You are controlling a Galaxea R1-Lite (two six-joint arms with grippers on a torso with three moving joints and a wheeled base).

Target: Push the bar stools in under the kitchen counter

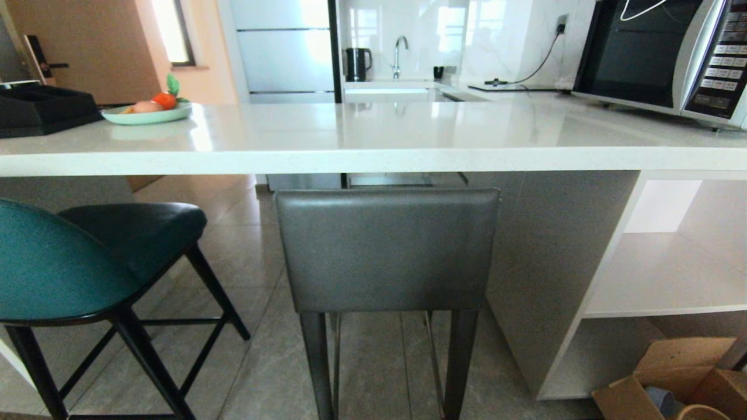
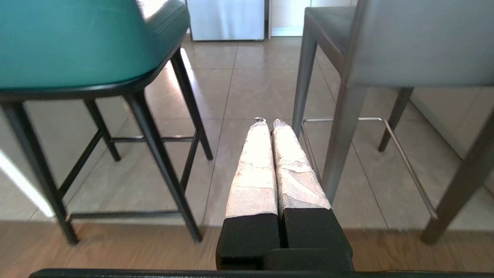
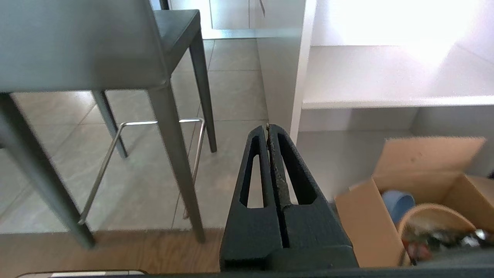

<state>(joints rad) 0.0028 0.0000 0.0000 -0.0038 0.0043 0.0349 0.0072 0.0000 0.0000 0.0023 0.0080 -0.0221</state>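
The grey stool's squared leather back (image 1: 387,251), square-on just short of the white kitchen counter (image 1: 373,153), wants a centred, level push from both empty closed grippers, left (image 2: 269,121) and right (image 3: 268,126), hanging low, while the teal stool (image 1: 55,268) waits leftward.

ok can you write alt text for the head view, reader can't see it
A squared grey stool stands in front of a glossy white kitchen counter, with a teal stool to its left. On the counter sit a microwave, a plate of fruit and a black tray; no gripper shows.
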